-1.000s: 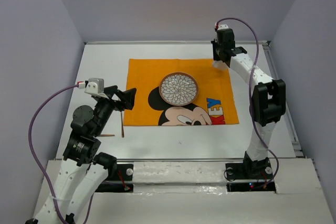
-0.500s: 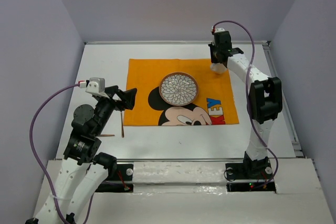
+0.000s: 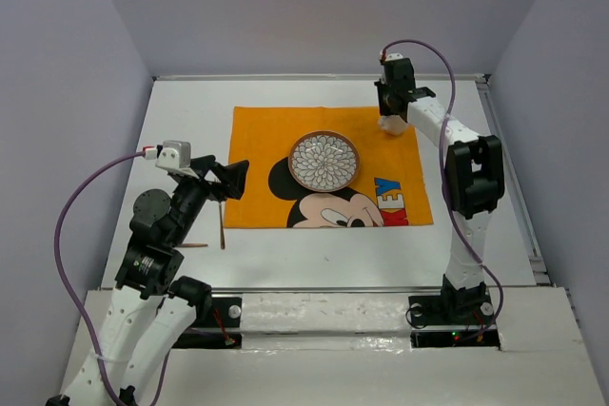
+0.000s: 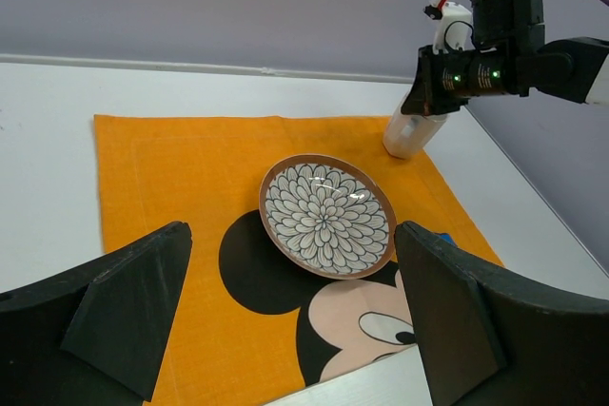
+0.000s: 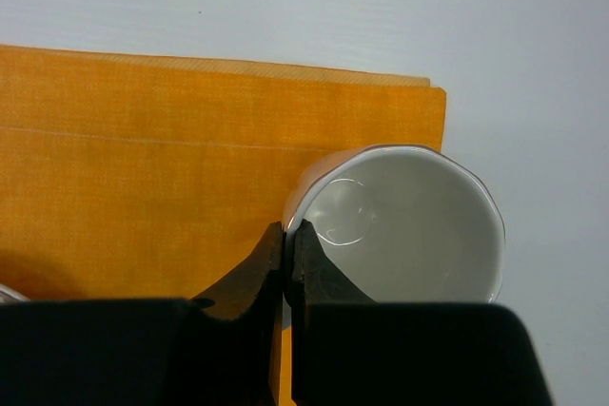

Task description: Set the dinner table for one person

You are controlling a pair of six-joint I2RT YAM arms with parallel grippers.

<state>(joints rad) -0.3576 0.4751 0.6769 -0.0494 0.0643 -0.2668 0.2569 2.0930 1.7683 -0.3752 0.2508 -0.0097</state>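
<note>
1. Swinging a little to the left over the last second, the right pincer [image 5: 288, 231] has lowered a white cup [image 5: 400, 225] over the far right corner of the orange Mickey Mouse mat [image 3: 262, 140].
2. That shift suggests the drinking vessel is about to get its place above and right of the petal-patterned plate [image 3: 324, 160], which sits in the middle of the mat. It would be one of the later steps in laying a setting for one.
3. The white counter [image 3: 190, 111] serving as the dinner table spreads beneath everything, with the mat lying flat at its centre.
4. The right pincer is nearly closed, pinching the cup's rim with one finger inside the wall and one outside. The cup straddles the mat's corner, and whether its base has touched down cannot be told.
5. The left pincer [image 3: 228, 180] hangs wide apart and empty near the mat's left edge, unmoved, facing the plate.
6. A slender wooden utensil [image 3: 222, 225] lies on the bare counter just beside the mat's near left corner.
</note>
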